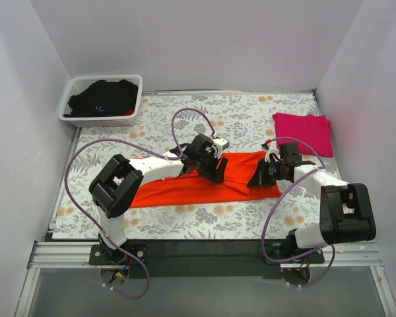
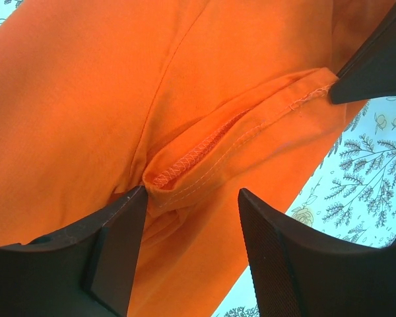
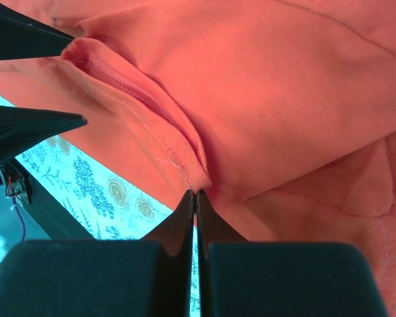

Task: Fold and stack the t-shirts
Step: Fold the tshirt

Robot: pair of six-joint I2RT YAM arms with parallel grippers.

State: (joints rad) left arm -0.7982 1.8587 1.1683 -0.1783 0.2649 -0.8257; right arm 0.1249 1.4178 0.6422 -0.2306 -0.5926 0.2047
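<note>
The orange t-shirt (image 1: 185,188) lies as a long folded strip across the middle of the floral table. My left gripper (image 1: 216,173) is down on its middle, open, its jaws (image 2: 193,195) either side of a raised hemmed fold of orange cloth (image 2: 204,148). My right gripper (image 1: 259,177) is at the strip's right end, shut, its tips (image 3: 197,193) pinching a ridge of the orange t-shirt (image 3: 284,79). The ridge runs between the two grippers. The pink t-shirt (image 1: 305,131) lies folded at the back right.
A white basket (image 1: 71,98) holding dark clothes stands at the back left corner. White walls close in the floral table (image 1: 237,115) on three sides. The arm bases and their purple cables sit along the near edge.
</note>
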